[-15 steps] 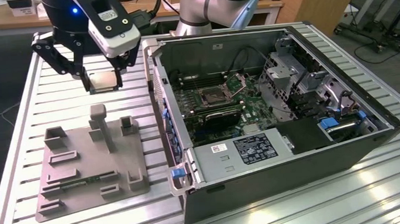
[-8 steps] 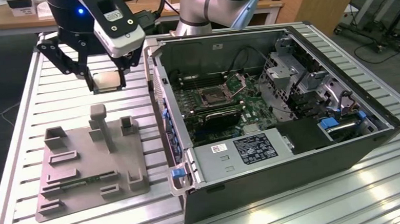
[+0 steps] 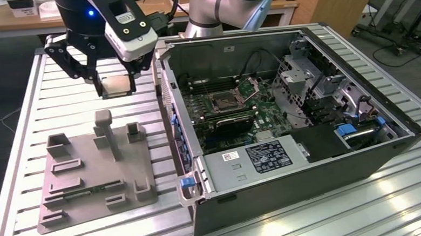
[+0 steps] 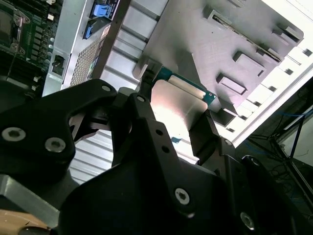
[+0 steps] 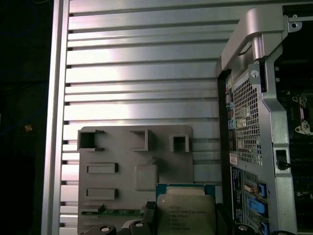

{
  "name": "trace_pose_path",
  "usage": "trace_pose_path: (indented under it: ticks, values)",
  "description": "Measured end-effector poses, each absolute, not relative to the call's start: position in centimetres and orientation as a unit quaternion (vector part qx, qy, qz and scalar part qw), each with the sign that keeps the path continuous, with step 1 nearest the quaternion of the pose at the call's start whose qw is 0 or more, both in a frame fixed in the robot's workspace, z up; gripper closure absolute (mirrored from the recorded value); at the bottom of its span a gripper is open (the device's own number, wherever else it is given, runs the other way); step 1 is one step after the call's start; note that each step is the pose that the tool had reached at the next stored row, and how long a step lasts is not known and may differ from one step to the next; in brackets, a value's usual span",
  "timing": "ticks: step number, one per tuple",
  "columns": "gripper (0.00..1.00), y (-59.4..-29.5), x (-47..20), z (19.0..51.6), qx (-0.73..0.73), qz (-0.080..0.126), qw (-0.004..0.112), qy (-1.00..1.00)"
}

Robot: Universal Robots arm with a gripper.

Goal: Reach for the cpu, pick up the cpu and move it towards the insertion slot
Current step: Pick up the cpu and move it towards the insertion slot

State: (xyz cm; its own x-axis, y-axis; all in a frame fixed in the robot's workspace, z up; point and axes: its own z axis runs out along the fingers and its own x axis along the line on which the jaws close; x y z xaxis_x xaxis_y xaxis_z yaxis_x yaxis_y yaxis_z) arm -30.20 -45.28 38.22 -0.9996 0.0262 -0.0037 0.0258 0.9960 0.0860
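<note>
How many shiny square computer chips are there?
1. The chip is held up in the tool, above the slatted table and beyond the grey tray, on the exterior view's left of the open computer case. Others may be hidden inside it.

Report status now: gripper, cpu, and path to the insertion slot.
Gripper shut on cpu, held above the table. Insertion slot open inside the case. Case wall between them.

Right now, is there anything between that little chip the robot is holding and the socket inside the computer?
Yes. The gripper holds the cpu above the table, outside the open computer case. The case's near side wall stands between it and the insertion slot, whose top is open.
</note>
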Motion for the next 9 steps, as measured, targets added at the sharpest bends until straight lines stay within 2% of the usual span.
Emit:
trace_pose_path:
  ticks: [9]
  values:
    - [0.45, -45.27, -30.0, 38.12, 0.013, 0.043, 0.002, 0.999]
